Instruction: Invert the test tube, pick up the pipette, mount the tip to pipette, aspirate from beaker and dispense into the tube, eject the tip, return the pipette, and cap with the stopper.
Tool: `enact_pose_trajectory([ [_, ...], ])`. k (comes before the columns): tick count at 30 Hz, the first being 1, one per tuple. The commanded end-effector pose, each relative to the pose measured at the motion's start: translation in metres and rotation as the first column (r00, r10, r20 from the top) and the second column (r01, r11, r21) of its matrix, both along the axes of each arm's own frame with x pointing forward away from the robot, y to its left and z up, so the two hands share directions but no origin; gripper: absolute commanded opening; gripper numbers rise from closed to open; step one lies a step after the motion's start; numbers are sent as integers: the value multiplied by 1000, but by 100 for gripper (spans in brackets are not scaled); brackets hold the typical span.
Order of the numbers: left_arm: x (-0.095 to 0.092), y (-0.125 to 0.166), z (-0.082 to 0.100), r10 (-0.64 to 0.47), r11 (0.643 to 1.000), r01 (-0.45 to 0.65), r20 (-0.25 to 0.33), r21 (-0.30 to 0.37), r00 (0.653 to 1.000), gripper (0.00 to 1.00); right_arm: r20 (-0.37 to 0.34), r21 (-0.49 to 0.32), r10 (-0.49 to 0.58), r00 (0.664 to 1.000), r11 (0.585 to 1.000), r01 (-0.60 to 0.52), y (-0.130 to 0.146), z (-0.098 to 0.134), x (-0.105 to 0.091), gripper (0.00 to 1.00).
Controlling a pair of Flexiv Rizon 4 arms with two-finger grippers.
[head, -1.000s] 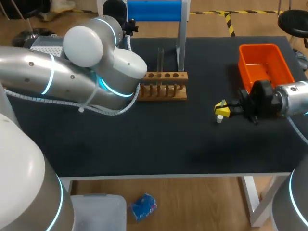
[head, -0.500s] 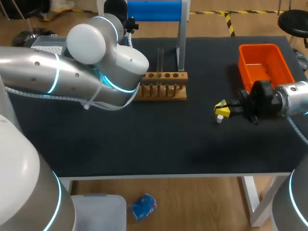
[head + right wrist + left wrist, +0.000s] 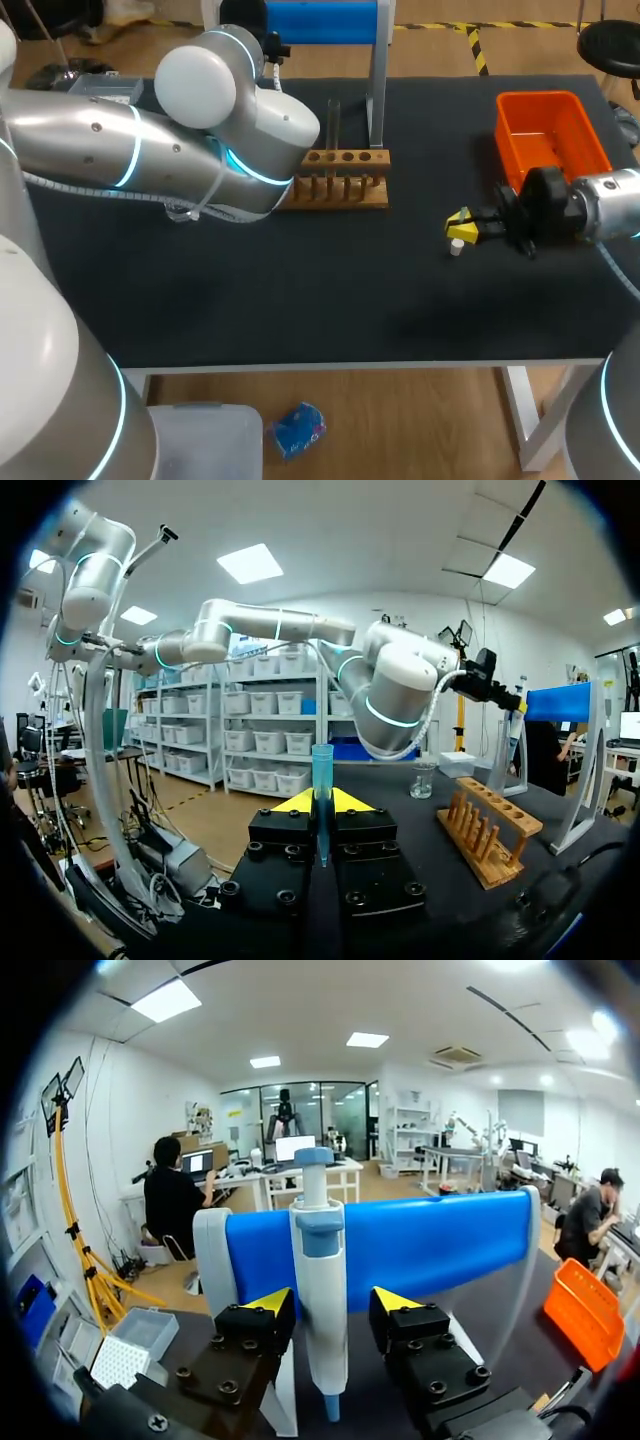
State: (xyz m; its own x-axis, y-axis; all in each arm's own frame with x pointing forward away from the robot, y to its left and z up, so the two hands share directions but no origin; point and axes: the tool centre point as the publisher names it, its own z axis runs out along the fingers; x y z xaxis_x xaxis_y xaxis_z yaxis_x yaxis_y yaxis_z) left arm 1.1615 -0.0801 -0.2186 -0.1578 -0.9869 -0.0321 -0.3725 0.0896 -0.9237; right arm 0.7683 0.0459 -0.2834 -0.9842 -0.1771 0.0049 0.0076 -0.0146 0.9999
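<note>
A white and blue pipette (image 3: 318,1230) hangs on the blue stand (image 3: 430,1245) at the table's back. My left gripper (image 3: 322,1310) is open around the pipette's body, with a small gap at one finger. Over the table's right side, my right gripper (image 3: 461,228) is shut on a pale blue pipette tip (image 3: 321,780), which sticks up from between its fingers. A clear test tube (image 3: 333,122) stands upright in the wooden rack (image 3: 338,183). The beaker (image 3: 422,779) stands past the rack, hidden behind my left arm in the head view.
An orange bin (image 3: 552,135) sits at the back right, just behind my right arm. A grey tip box (image 3: 100,93) lies at the back left. My left arm (image 3: 150,150) stretches low across the table's left side next to the rack.
My left arm has shifted right and toward the back, closer to the blue stand. The right arm and its tip have stayed still.
</note>
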Motion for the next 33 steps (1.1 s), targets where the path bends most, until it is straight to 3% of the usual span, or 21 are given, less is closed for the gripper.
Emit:
enact_pose_trajectory([
  [1,6,-3,-5,17,1000,-17,6,-1,1000,45,0,0,2,1000,1000,-2,-1,0,0,0],
  [26,13,2,-10,81,996,-81,-7,-20,997,34,0,0,2,1000,1000,-2,-1,0,0,0],
  [28,13,2,-10,83,996,-83,-7,-22,997,28,0,0,2,1000,1000,-2,-1,0,0,0],
  [31,14,2,-10,85,996,-85,-8,-22,996,0,0,0,2,1000,1000,-2,-1,0,0,0],
  [33,13,2,-9,83,996,-83,-7,-25,997,0,0,0,2,1000,1000,-2,-1,0,0,0],
])
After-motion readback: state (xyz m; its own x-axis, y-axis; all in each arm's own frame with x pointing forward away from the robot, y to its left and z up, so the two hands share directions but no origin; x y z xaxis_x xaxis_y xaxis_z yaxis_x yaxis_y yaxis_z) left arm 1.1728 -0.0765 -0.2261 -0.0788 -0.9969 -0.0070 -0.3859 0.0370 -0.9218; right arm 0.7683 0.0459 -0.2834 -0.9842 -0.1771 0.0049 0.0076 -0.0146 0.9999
